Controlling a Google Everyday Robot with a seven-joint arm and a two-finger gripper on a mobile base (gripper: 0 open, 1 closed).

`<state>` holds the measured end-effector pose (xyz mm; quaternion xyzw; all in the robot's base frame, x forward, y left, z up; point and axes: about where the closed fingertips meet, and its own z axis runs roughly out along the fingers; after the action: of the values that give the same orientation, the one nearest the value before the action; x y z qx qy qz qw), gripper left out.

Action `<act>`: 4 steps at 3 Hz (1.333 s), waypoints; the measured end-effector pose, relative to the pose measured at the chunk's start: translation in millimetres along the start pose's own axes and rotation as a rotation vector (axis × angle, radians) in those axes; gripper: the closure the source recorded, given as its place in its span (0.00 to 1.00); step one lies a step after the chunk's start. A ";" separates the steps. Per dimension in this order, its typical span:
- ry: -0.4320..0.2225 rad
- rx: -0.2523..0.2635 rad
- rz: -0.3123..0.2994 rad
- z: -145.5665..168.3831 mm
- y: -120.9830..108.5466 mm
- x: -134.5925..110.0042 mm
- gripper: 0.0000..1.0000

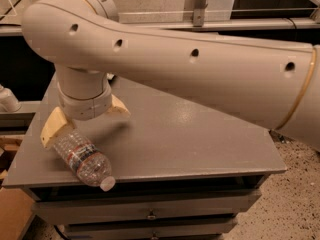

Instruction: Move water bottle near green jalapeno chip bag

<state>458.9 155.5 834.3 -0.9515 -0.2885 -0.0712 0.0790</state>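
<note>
The water bottle (82,159) lies on its side at the front left of the grey table (195,144), white cap (107,183) pointing toward the front edge. My gripper (85,120) hangs just above the bottle's base end. Its tan fingers (52,127) are spread apart, the left one next to the bottle's base and the right one over bare tabletop. The gripper holds nothing. The green jalapeno chip bag is hidden behind my large white arm (200,69).
The table is a cabinet with drawers (150,211) below its front edge. A cardboard box (10,216) stands on the floor at the lower left. A white object (7,101) sits off the table's left side. A metal rail (200,21) runs behind.
</note>
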 end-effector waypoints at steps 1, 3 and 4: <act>-0.016 -0.016 -0.034 5.4 -3.9 -4.9 0.19; -0.020 -0.052 -0.029 0.3 0.5 -10.8 0.64; 0.014 -0.084 0.035 -20.6 15.0 -10.9 0.88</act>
<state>456.5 133.4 850.8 -0.9584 -0.2681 -0.0887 0.0422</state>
